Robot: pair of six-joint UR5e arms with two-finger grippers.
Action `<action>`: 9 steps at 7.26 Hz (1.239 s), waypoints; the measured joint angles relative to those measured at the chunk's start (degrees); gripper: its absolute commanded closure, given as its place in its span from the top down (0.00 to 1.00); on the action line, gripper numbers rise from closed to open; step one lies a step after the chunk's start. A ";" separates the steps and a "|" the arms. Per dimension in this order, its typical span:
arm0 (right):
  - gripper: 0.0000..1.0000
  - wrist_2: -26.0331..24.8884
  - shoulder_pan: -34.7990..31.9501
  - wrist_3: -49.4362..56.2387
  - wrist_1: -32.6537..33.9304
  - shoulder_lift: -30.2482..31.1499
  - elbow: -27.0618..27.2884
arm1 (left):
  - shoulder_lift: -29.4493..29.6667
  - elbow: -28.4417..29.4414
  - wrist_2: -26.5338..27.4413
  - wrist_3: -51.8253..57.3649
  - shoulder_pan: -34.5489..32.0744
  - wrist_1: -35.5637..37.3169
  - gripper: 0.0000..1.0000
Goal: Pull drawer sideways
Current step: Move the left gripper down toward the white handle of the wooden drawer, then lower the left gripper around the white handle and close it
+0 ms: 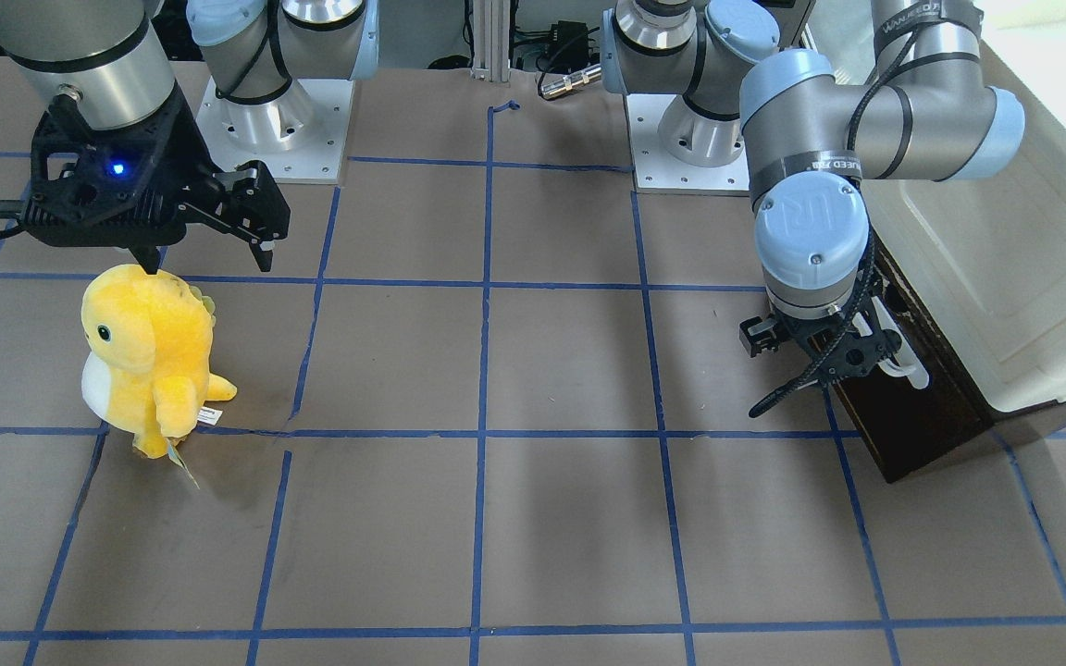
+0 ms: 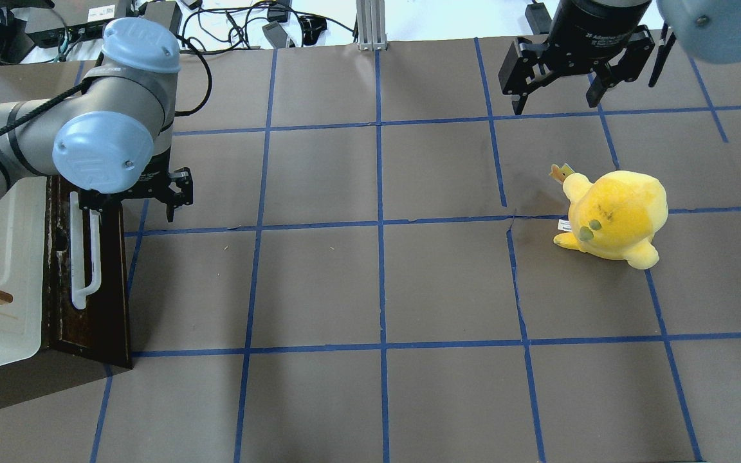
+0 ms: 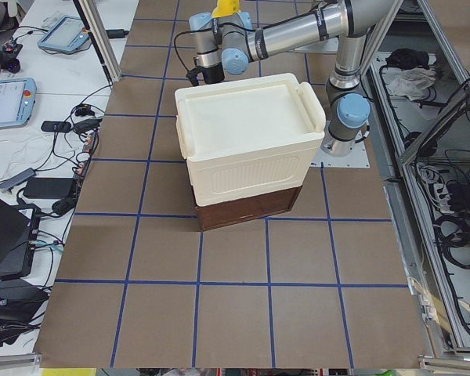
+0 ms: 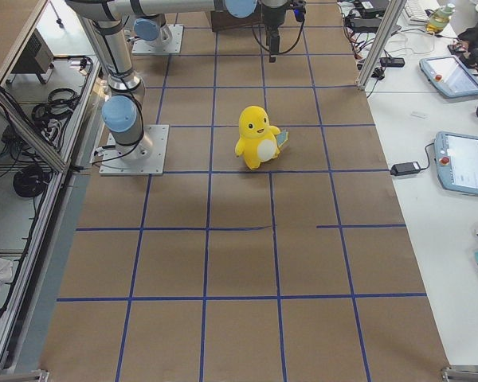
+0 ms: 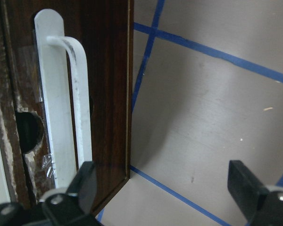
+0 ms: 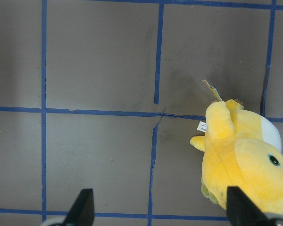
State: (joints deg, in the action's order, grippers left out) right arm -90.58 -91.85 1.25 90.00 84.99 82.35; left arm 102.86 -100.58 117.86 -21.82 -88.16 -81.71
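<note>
Dark brown wooden drawer (image 2: pixel 91 315), long white bar handle (image 2: pixel 80 257): left edge of the table (image 2: pixel 377 283). Left gripper (image 5: pixel 165 188): spread wide at the handle's end, one finger (image 5: pixel 85 181) by the bar, the other clear of it.

On the drawer (image 2: pixel 113 302), you could not see one end of the handle (image 5: pixel 56 117) behind the left hand (image 5: pixel 166 186); its interior was hidden.

yellow plush toy (image 2: pixel 615 215) upright | cream cabinet (image 3: pixel 251 141) | taped table (image 2: pixel 377 289)
</note>
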 measured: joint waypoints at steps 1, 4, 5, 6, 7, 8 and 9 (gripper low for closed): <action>1.00 -0.01 0.00 0.02 0.00 0.00 0.00 | 0.90 -0.09 0.91 -0.12 0.22 0.43 0.76; 1.00 0.03 0.00 -0.01 0.00 0.00 0.00 | 3.02 -0.13 2.86 0.51 1.22 2.02 0.66; 1.00 -0.01 0.00 -0.01 0.00 0.00 0.00 | 3.43 0.07 4.05 0.86 1.56 2.07 0.67; 1.00 -0.01 0.00 -0.01 0.00 0.00 0.00 | 3.71 0.41 4.78 1.10 1.69 2.08 0.67; 1.00 0.02 0.00 -0.01 0.00 0.00 0.00 | 3.86 0.66 5.60 1.20 1.76 2.08 0.67; 1.00 0.02 0.00 -0.02 0.00 0.00 0.00 | 3.96 0.73 6.40 1.26 1.84 2.08 0.67; 1.00 0.01 0.00 -0.02 0.00 0.00 0.00 | 4.02 0.73 7.42 1.44 1.92 2.00 0.67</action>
State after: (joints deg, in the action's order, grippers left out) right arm -90.57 -91.85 1.23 90.00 84.99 82.35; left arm 106.88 -99.84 125.28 -20.38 -86.24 -79.71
